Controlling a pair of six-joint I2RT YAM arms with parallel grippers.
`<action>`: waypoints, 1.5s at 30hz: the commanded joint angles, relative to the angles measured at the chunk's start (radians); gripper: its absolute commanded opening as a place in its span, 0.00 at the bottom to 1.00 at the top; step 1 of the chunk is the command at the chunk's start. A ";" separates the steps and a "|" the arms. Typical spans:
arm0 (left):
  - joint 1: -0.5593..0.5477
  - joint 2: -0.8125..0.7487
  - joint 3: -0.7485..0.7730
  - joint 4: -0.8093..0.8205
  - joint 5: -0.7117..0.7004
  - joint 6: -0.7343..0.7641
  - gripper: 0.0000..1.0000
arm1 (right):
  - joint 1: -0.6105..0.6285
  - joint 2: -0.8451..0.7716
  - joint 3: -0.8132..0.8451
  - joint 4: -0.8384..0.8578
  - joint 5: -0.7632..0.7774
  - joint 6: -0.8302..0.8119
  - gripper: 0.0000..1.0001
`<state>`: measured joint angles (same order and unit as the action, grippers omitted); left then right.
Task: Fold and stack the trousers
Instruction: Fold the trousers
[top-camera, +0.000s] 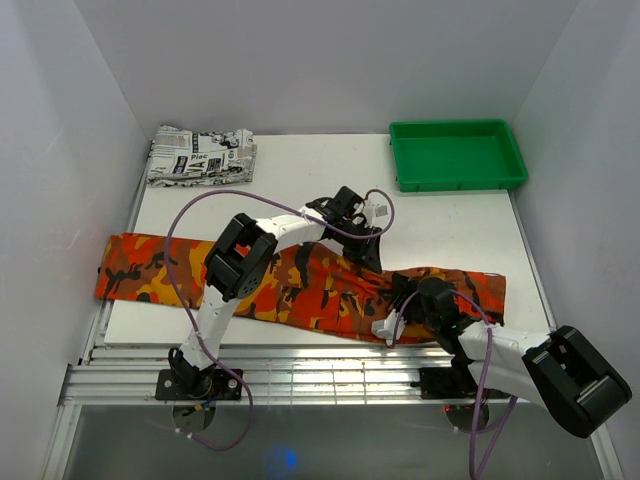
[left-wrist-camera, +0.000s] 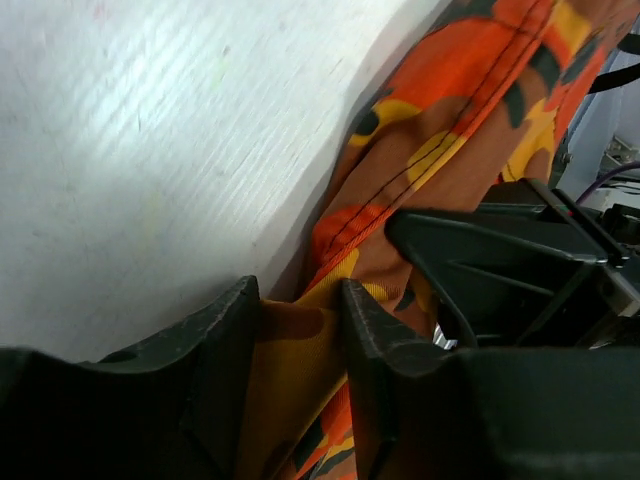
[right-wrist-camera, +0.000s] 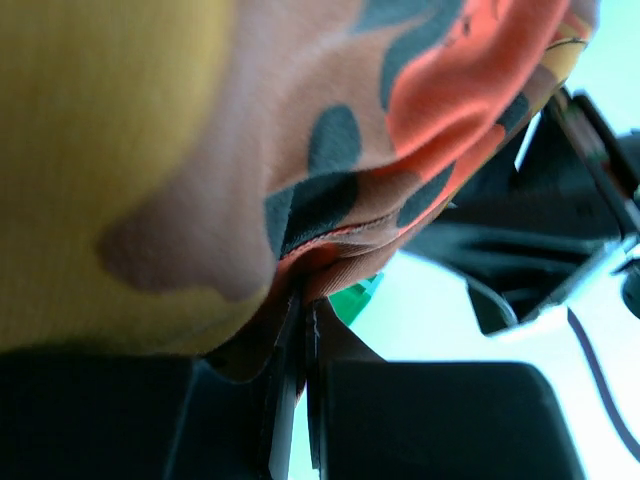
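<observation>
The trousers (top-camera: 300, 290), in orange, red, yellow and black camouflage print, lie stretched across the white table (top-camera: 300, 180) from its left edge to the right front. My left gripper (top-camera: 368, 252) is down at their far edge near the middle. In the left wrist view its fingers (left-wrist-camera: 300, 290) stand apart with a fold of the trousers (left-wrist-camera: 450, 130) lying between them. My right gripper (top-camera: 400, 305) is right beside the left one. In the right wrist view it (right-wrist-camera: 303, 300) is shut on a bunched hem of the trousers (right-wrist-camera: 150, 150).
A folded black-and-white newspaper-print garment (top-camera: 200, 157) lies at the back left corner. A green tray (top-camera: 455, 155) stands at the back right, and a sliver of it (right-wrist-camera: 355, 298) shows in the right wrist view. White walls close in three sides.
</observation>
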<state>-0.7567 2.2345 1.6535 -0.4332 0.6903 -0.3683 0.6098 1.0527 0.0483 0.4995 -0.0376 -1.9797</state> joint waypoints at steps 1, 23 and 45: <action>-0.006 -0.085 -0.047 -0.059 0.064 0.008 0.46 | 0.005 0.045 -0.285 0.059 0.025 -0.160 0.08; -0.012 -0.394 -0.560 0.589 -0.317 0.359 0.00 | -0.218 -0.203 0.335 -0.801 -0.123 0.485 0.98; -0.136 -0.441 -0.885 1.228 -0.442 0.962 0.00 | -0.383 0.552 1.131 -1.420 -0.714 0.923 0.72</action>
<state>-0.8814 1.8076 0.7811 0.6670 0.2939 0.4999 0.1905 1.5936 1.1473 -0.7807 -0.6392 -1.0744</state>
